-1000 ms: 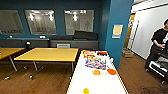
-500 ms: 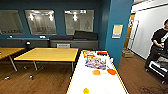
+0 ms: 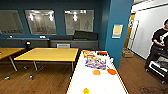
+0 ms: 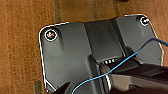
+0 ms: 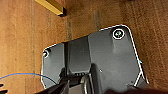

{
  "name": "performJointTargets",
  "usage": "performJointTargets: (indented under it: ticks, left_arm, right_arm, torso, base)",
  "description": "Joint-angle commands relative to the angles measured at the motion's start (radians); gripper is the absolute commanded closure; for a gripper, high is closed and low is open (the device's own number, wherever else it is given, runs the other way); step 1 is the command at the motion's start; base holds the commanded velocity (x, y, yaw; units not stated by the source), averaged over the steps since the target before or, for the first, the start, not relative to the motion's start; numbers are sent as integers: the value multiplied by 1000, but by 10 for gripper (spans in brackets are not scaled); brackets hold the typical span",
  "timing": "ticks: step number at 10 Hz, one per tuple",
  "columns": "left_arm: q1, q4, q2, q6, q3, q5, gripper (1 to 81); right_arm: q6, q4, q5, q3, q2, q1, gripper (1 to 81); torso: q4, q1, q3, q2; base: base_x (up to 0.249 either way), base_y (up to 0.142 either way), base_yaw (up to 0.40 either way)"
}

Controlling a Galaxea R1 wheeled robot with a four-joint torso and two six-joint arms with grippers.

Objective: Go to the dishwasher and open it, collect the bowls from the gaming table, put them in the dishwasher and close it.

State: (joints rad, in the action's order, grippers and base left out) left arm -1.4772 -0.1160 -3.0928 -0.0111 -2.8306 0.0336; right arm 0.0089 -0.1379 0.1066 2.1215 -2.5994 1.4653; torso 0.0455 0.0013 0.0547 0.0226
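The gaming table point(image 3: 81, 81) stretches away from me in the head view, its glossy white top starting at the picture's lower edge. Three bowls lie on it: an orange one point(image 3: 96, 72) near the middle, a redder orange one point(image 3: 111, 71) by the right rim, and a small yellow one point(image 3: 86, 90) closest to me. Flat colourful printed items point(image 3: 95, 62) cover the far end. The dishwasher is out of view. Both wrist views look down on brown wooden floor past the robot's dark plate.
Yellow-topped tables point(image 3: 47, 54) stand left of the gaming table, with wooden floor between. A blue pillar point(image 3: 117, 32) rises at the far right corner. A person point(image 3: 160, 40) stands at the right beside a dark cart point(image 3: 157, 68). A yellow wooden edge point(image 5: 51, 6) pokes into the top left of the right wrist view.
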Motion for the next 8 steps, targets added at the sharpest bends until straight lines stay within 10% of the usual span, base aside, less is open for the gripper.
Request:
performJointTargets:
  ticks: [1,5,8]
  left_arm:
    - [50,4,-6,3,-1,-47,10]
    - [50,4,-8,3,-1,-47,10]
    - [51,6,-8,2,-1,-47,10]
  right_arm:
    - [49,-129,77,-463,421,-78,10]
    - [49,-196,117,-809,765,-211,10]
    - [48,-243,110,-944,916,-341,10]
  torso:
    - [0,0,0,0]
    - [0,0,0,0]
    - [0,0,99,0]
  base:
    - [0,0,0]
    - [0,0,0]
    - [0,0,0]
